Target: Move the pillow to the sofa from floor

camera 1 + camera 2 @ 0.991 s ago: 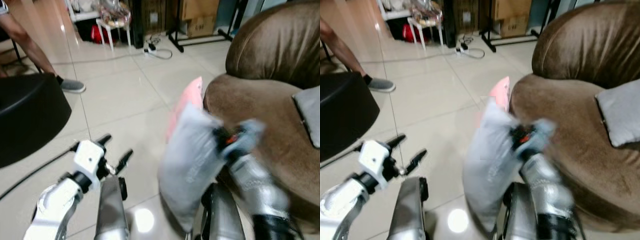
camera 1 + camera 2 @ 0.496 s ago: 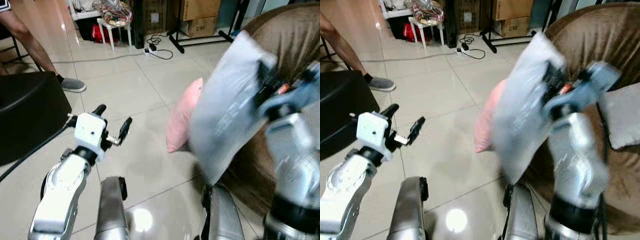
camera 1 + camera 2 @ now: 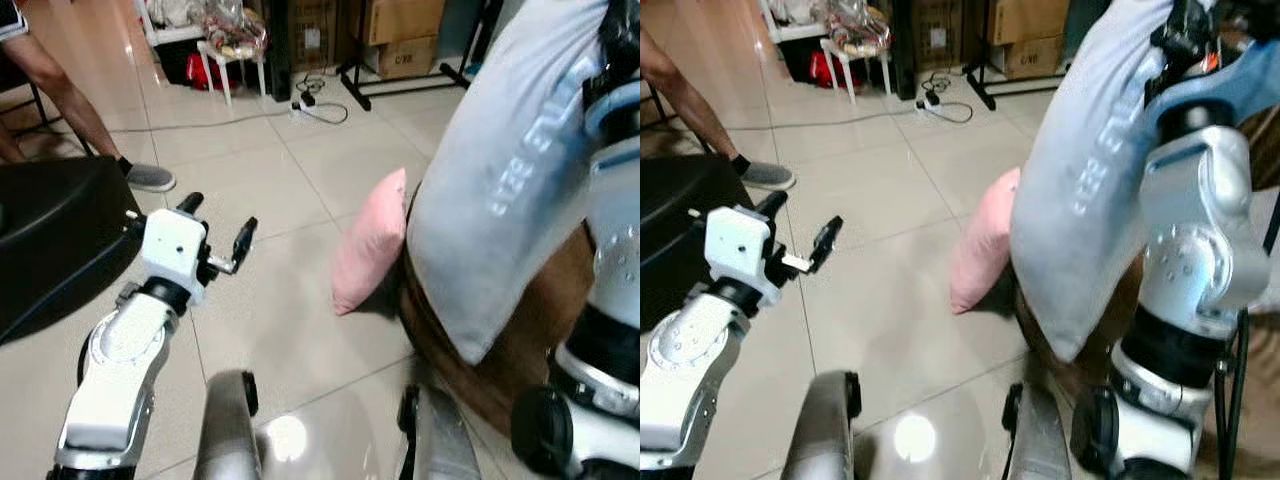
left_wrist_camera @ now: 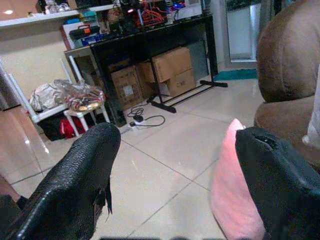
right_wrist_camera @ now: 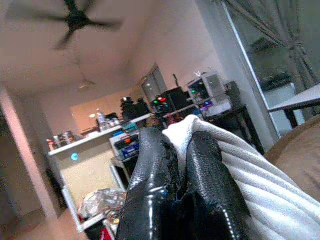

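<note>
Hanging long-axis down from the right gripper point(image 5: 182, 150), pinched shut on its top edge, the pale grey fabric pillow point(image 3: 500, 190) dangles in front of the brown sofa point(image 4: 287, 85); left gripper point(image 3: 215, 235) open, empty.

Both eye views look forward and down from the head onto the tiled floor point(image 3: 270, 200), sharing the pink pillow point(image 3: 368, 245) and brown sofa point(image 4: 285, 55). The left wrist view faces low across that floor; the right wrist view tilts upward, seemingly toward the ceiling fan point(image 5: 75, 20).
</note>
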Controlling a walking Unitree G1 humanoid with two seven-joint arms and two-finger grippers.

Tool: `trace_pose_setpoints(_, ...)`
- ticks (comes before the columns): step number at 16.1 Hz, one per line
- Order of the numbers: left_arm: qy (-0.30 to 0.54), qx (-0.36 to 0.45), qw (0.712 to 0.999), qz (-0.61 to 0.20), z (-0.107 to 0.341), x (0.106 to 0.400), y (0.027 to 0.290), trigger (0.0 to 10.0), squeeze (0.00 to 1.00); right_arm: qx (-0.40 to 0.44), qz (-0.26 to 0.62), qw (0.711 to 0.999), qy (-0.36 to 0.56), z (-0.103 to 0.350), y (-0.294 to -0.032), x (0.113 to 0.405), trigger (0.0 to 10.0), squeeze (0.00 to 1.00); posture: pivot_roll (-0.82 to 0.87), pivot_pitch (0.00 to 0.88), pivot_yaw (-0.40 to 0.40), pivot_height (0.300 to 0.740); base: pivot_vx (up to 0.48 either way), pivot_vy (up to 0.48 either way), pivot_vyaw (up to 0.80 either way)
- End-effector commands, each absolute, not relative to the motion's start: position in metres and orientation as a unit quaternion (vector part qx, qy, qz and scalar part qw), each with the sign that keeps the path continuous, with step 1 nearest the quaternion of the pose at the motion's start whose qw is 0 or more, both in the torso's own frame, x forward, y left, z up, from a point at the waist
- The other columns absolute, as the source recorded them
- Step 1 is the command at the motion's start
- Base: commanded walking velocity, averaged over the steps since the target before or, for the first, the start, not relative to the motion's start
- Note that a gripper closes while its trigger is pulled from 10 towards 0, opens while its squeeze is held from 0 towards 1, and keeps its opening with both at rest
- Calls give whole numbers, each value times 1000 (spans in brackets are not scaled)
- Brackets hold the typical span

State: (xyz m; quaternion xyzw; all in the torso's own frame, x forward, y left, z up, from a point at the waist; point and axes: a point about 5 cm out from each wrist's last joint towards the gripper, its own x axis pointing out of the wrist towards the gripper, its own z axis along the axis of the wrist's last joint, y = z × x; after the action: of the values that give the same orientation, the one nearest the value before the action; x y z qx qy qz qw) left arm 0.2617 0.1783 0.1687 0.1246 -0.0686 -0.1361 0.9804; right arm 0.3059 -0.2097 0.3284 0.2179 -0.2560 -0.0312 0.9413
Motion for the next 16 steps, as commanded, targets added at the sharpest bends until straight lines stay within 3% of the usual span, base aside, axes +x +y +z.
trace_pose_setpoints(1, -67, 130, 981, -127, 169, 264, 182, 10000, 0, 215, -36, 928, -301, 346, -215, 300, 10000, 0, 67, 0, -33, 606, 0, 0, 0)
trace_pose_setpoints(4, -66, 132, 981, -124, 169, 265, 183, 10000, 0, 167, -46, 939, -298, 339, -216, 307, 10000, 0, 64, 0, -35, 636, 0, 0, 0)
trace_pose_setpoints(8, -57, 135, 981, -125, 162, 262, 183, 10000, 0, 110, -40, 966, -231, 284, -196, 315, 10000, 0, 70, 0, -43, 666, 0, 0, 0)
trace_pose_setpoints(10, -53, 137, 981, -124, 160, 261, 183, 10000, 0, 91, -35, 980, -173, 245, -185, 317, 10000, 0, 77, 0, -49, 676, 0, 0, 0)
trace_pose_setpoints(12, -45, 141, 982, -121, 156, 259, 185, 10000, 0, 78, -33, 996, -27, 175, -176, 315, 10000, 0, 78, 0, -48, 696, 0, 0, 0)
trace_pose_setpoints(16, -35, 147, 982, -117, 152, 258, 186, 10000, 0, 75, -54, 995, 22, 145, -180, 308, 10000, 0, 81, 0, -48, 721, 0, 0, 0)
